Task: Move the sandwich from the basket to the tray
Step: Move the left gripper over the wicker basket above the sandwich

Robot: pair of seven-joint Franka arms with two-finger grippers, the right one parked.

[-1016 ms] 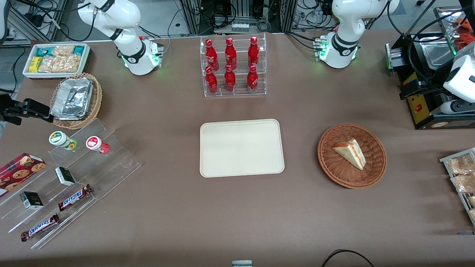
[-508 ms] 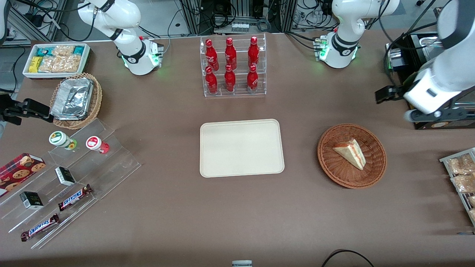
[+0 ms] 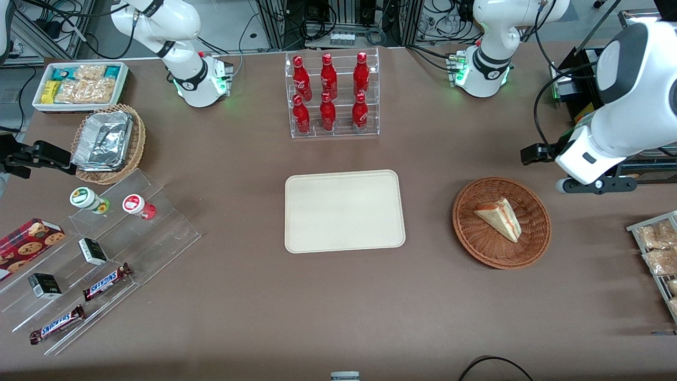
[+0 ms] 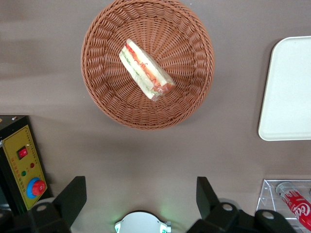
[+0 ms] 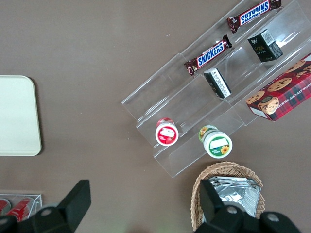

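Lying bare near the table's middle, the tray (image 3: 345, 210) awaits the sandwich (image 3: 499, 218), a wedge resting inside the basket (image 3: 536, 244) beside it, toward the working arm's end. The gripper (image 4: 140, 196) hovers high, just outside the basket's rim and farther from the front camera, fingers (image 4: 73, 194) spread wide and holding nothing. A clean pick likely means centring over the wedge and closing across its flat bread faces, gently enough not to crush it.

The left arm's end effector (image 4: 141, 194) hovers high, fingers (image 4: 73, 196) spread wide apart
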